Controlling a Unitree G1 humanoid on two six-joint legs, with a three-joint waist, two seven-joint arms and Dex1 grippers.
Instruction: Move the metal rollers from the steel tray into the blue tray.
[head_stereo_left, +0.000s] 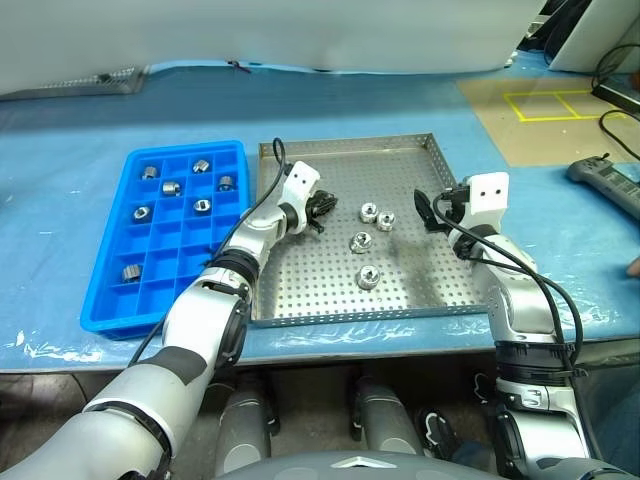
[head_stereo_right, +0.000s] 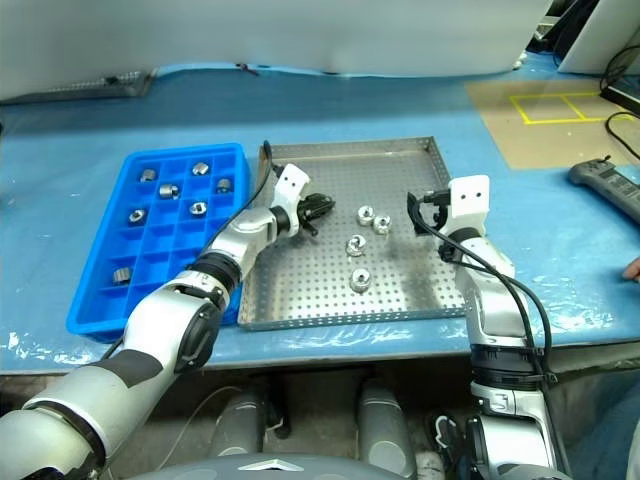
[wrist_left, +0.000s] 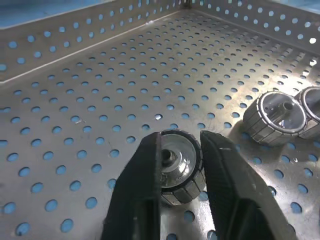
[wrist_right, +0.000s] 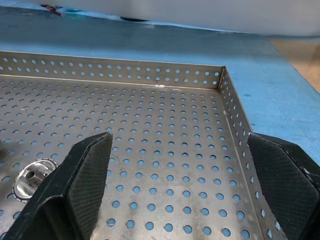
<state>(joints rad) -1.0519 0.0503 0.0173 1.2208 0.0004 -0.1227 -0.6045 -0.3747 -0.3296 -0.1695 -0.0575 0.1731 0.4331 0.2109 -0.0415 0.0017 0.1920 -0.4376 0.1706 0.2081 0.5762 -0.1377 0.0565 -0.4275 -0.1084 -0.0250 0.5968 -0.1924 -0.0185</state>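
L gripper (wrist_left: 180, 170) clamped tight, R gripper (wrist_right: 182, 190) wide apart.

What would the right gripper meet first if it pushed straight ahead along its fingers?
Probably the steel tray's far perforated wall; the right gripper is open, with nothing between. Depth unclear.

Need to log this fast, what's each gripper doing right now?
Left gripper: shut on a roller in the steel tray.
Right gripper: open, holding nothing, over the steel tray.
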